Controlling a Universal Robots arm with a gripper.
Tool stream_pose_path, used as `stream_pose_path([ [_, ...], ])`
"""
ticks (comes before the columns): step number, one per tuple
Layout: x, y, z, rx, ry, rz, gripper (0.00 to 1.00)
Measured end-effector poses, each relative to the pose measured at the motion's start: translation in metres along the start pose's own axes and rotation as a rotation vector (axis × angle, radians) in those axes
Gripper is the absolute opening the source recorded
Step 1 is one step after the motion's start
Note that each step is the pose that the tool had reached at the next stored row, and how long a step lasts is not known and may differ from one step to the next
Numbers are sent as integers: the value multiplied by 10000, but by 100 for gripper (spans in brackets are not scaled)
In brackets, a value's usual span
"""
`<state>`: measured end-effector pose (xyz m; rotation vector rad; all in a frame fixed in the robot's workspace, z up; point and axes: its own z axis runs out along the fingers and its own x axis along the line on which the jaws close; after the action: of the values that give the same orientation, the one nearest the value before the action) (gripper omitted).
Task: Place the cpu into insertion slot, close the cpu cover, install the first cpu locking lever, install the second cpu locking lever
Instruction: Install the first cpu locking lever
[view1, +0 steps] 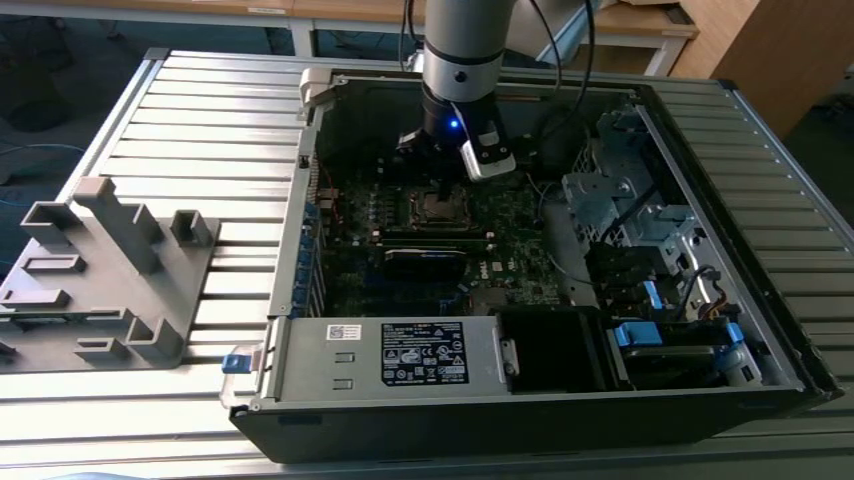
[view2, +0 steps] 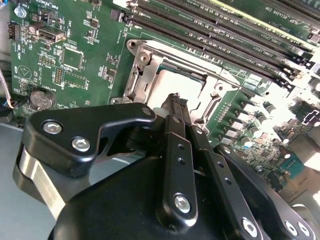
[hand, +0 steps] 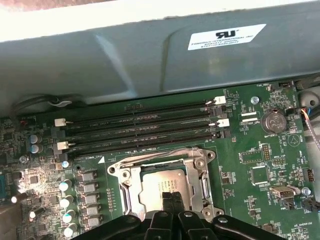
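In the socket, one cpu (hand: 159, 184)

Lab: slatted metal bench (view1: 200, 110), opened computer case (view1: 534, 400), wooden desks (view1: 641, 25).

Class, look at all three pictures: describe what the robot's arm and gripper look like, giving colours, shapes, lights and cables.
The arm is a silvery-grey cylinder with a black wrist section carrying a small blue light, a white block beside it and dark cables alongside. The gripper is matte black, built of flat bars and curved links joined by silver screws.
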<state>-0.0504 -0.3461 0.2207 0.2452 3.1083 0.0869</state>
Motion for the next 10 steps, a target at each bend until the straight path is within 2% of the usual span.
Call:
stream_pose_path([
  [3,42,-6,1,-6,-5,-1,11],
  [10,36,-6,2,-6,-5,-1,11],
])
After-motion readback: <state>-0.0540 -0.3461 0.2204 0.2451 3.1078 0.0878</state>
